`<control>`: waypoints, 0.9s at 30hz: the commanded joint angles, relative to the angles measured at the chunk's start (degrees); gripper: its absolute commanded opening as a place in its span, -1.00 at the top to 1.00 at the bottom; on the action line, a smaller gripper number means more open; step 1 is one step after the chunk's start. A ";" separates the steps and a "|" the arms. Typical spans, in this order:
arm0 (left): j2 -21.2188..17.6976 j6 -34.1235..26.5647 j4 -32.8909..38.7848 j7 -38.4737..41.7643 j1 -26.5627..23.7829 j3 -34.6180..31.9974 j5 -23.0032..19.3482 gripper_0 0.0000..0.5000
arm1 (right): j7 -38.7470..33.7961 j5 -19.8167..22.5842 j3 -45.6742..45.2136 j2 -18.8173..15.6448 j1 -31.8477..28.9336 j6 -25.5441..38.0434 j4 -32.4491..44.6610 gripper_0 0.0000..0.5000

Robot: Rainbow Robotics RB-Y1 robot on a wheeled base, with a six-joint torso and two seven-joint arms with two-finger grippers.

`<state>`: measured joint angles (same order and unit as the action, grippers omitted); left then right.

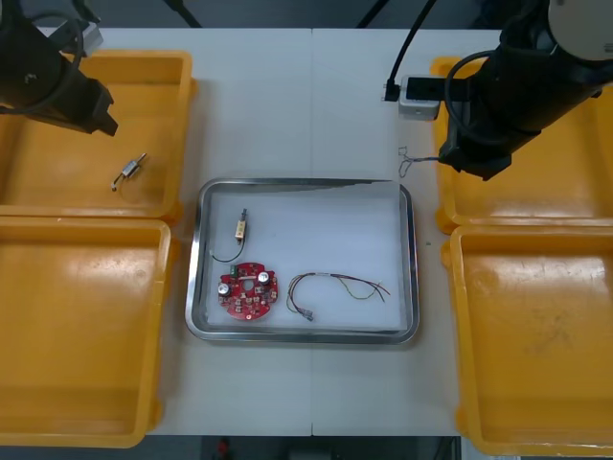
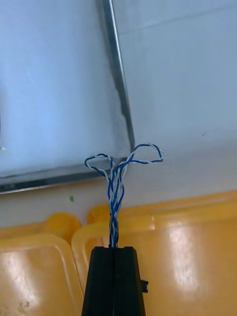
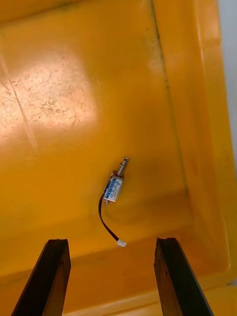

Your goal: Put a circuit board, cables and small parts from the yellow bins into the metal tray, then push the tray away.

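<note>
Bulky black arms (image 1: pixel 522 91) with looping black cables (image 1: pixel 458 72), ending in flat black jaws.

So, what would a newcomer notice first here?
The right hand, shut on a twisted blue and white cable, hangs over the rim of the far right yellow bin, near a corner of the shiny metal tray. The open left hand hovers above a small metal part in the far left yellow bin.

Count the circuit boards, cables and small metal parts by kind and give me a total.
Circuit board: 1, in the metal tray.
Cables: 2, the red and yellow cable in the tray, the blue and white cable in the right claw.
Small metal parts: 2, one part in the tray, another part in a yellow bin, near the open left claw.
Total: 5.
</note>
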<state>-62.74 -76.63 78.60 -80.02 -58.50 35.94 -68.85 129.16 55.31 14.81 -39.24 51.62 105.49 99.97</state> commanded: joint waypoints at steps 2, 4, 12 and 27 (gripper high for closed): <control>-0.81 3.94 -2.75 -12.45 -2.67 3.52 -0.50 -1.00 | -0.13 2.96 5.58 1.97 0.24 -5.30 1.63 1.00; -0.37 5.09 -3.54 -13.76 -2.58 4.31 -0.50 -1.00 | -0.40 3.14 7.52 2.32 0.24 -7.32 1.63 1.00; 1.39 11.85 -6.17 -19.21 -2.67 8.62 -0.32 -1.00 | -1.28 1.38 18.42 4.08 0.33 -16.55 1.54 1.00; 3.68 18.36 -6.17 -20.71 -2.67 16.35 2.67 -1.00 | -3.12 -6.27 31.77 8.12 0.33 -26.92 -4.17 1.00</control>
<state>-60.55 -59.30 72.54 -98.76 -58.51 50.89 -67.62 127.43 50.85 44.10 -32.81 51.60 80.26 96.38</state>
